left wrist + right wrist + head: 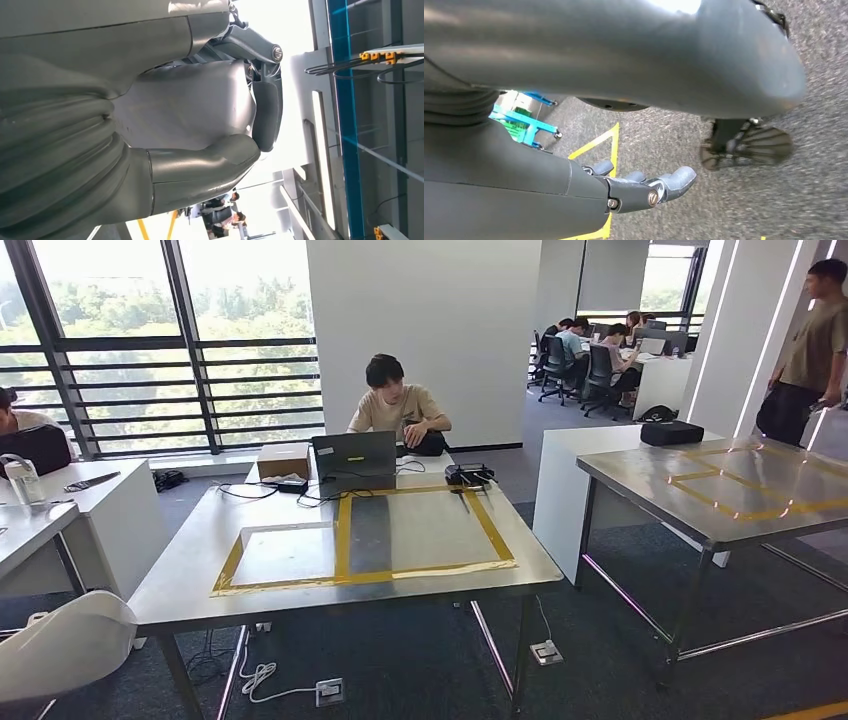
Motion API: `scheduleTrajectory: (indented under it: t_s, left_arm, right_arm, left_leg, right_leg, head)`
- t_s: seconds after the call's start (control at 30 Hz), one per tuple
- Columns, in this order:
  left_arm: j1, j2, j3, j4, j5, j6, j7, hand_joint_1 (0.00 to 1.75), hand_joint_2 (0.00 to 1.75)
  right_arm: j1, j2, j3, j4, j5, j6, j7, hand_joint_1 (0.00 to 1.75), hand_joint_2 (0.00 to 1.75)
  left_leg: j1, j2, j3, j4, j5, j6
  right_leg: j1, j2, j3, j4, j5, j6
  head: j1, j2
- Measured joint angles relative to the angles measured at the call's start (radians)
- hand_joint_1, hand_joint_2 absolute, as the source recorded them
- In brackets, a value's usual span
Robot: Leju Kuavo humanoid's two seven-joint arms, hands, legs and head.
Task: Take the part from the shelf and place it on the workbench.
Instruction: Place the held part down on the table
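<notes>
Office, taped workbench (300,585) | left robot hand (200,130) grips silvery part (190,107), axis unclear

Left hand (200,125): grey ribbed cover at frame left, smooth silver-grey shell, thick grey thumb, darker finger, bolt at upper right. Right hand (644,187): dark grey casing, round screws, grey fingers.
</notes>
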Motion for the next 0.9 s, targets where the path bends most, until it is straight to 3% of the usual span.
scheduleTrajectory:
  t_s: [0.03,0.1,0.23,0.3,0.4,0.43,0.47,0.57,0.63,0.77,0.83,0.9]
  left_arm:
    - [-0.002,0.001,0.000,0.002,0.001,0.000,0.000,1.75,1.75]
    - [-0.008,0.003,0.000,0.005,0.003,0.000,0.001,1.75,1.75]
    - [-0.010,0.012,0.000,0.011,0.005,0.000,0.002,1.75,1.75]
    - [-0.012,0.016,0.000,0.012,0.005,0.000,0.001,1.75,1.75]
    - [-0.012,0.019,0.000,0.017,0.006,0.000,0.001,1.75,1.75]
    - [-0.011,0.019,0.000,0.019,0.006,0.000,0.001,1.75,1.75]
    - [-0.010,0.019,0.000,0.021,0.006,0.000,0.001,1.75,1.75]
    - [-0.011,0.020,0.000,0.023,0.005,0.001,-0.001,1.75,1.75]
    - [-0.010,0.018,0.000,0.024,0.002,0.003,-0.003,1.75,1.75]
    - [-0.008,0.016,-0.001,0.018,-0.005,0.006,-0.001,1.75,1.75]
    - [-0.007,0.015,-0.001,0.012,-0.005,0.006,0.000,1.75,1.75]
    - [-0.003,0.014,-0.001,0.011,-0.005,0.006,0.000,1.75,1.75]
  right_arm:
    - [0.000,-0.001,0.000,0.000,0.000,0.000,0.000,0.00,0.00]
    - [-0.001,-0.001,0.000,0.001,-0.001,0.001,-0.003,0.00,0.00]
    - [0.001,0.000,0.000,0.001,-0.001,0.001,0.000,0.00,0.00]
    - [0.000,0.000,-0.001,0.001,-0.001,0.001,0.002,0.00,0.00]
    - [0.000,0.000,-0.001,0.001,-0.001,0.001,0.000,0.00,0.00]
    - [0.001,0.000,-0.001,0.001,-0.001,0.001,0.000,0.00,0.00]
    - [0.001,0.000,-0.001,0.001,-0.001,0.001,0.000,0.00,0.00]
    - [0.001,0.001,-0.002,0.001,-0.001,0.000,0.000,0.00,0.00]
    - [0.000,0.001,-0.003,0.001,-0.001,0.000,0.000,0.00,0.00]
    - [-0.002,0.001,-0.004,0.001,0.000,-0.001,0.000,0.00,0.00]
    - [-0.004,0.002,-0.004,0.001,0.000,-0.001,0.000,0.00,0.00]
    - [-0.004,0.002,-0.004,0.001,0.000,-0.001,0.000,0.00,0.00]
  left_leg:
    - [0.000,-0.001,0.009,0.001,-0.009,-0.004]
    - [-0.001,-0.002,0.019,0.005,-0.023,-0.014]
    - [-0.002,-0.001,0.020,0.024,-0.031,-0.037]
    - [0.001,0.005,-0.021,0.097,-0.047,-0.047]
    - [0.007,0.009,-0.138,0.273,-0.109,-0.058]
    - [0.009,0.010,-0.163,0.294,-0.115,-0.059]
    - [0.010,0.011,-0.170,0.279,-0.098,-0.058]
    - [0.010,0.016,-0.121,0.101,0.027,-0.054]
    - [0.005,0.019,-0.097,0.029,0.057,-0.043]
    - [0.007,0.012,-0.076,0.020,0.051,-0.013]
    - [0.007,0.010,-0.062,0.017,0.042,-0.001]
    - [0.003,0.009,-0.052,0.017,0.030,0.008]
  right_leg:
    - [0.000,0.001,0.019,-0.064,0.046,-0.002]
    - [0.003,0.001,0.046,-0.157,0.082,-0.011]
    - [0.003,0.001,0.064,-0.181,0.080,-0.038]
    - [-0.001,0.001,0.081,-0.185,0.074,-0.049]
    - [-0.001,0.001,0.102,-0.186,0.055,-0.055]
    - [-0.001,0.001,0.111,-0.186,0.047,-0.054]
    - [-0.002,0.001,0.122,-0.186,0.039,-0.053]
    - [-0.003,0.002,0.155,-0.186,0.012,-0.042]
    - [-0.001,0.001,0.167,-0.186,-0.002,-0.027]
    - [0.000,0.000,0.172,-0.163,-0.007,-0.005]
    - [-0.001,0.001,0.123,-0.078,-0.029,0.000]
    - [0.000,0.001,0.039,0.042,-0.078,0.002]
  head:
    - [0.000,0.000]
    - [0.000,0.000]
    - [-0.002,0.000]
    - [-0.005,0.000]
    - [-0.008,0.000]
    - [-0.008,0.000]
    - [-0.008,0.000]
    - [-0.009,0.000]
    - [-0.010,0.000]
    - [-0.006,0.000]
    - [-0.004,0.000]
    - [-0.002,0.000]
